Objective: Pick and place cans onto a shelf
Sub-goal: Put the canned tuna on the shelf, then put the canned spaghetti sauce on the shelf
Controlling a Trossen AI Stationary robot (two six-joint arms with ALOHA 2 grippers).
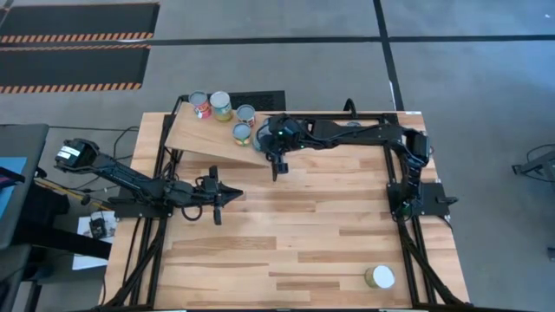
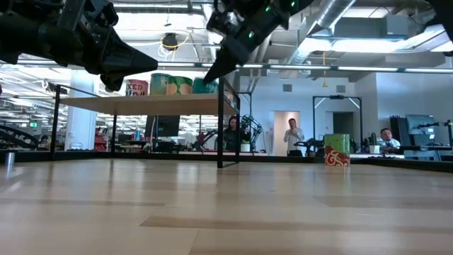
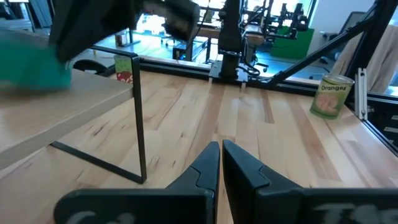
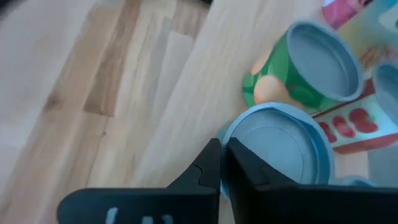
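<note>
The shelf [image 1: 204, 139], a sloping light-wood board on a thin black frame, stands at the table's far left. Several cans stand on it by their bases: a red one [image 1: 199, 105], a yellow-green one [image 1: 220, 105] and two green ones [image 1: 245, 113] [image 1: 242, 133]. My right gripper [image 1: 258, 145] is shut and holds nothing. It is raised at the shelf's right end, slanting down over the nearest can's grey top [image 4: 280, 149]. My left gripper [image 1: 238, 195] is shut and empty, raised over the table near the shelf's front. A cream-topped can [image 1: 379, 277] stands at the near right. My right gripper's shut fingertips [image 4: 211, 163] show at the rim of the nearest can's grey top [image 4: 249, 121], coming from above on a slant. I cannot tell whether they touch it.
The shelf's black front leg [image 3: 140, 118] stands close ahead of my left gripper [image 3: 221, 158]. The orange-labelled can [image 3: 331, 96] stands alone near the table's right frame. Bare planks [image 1: 303, 217] lie across the middle of the table. People stand in the room beyond [image 2: 292, 134].
</note>
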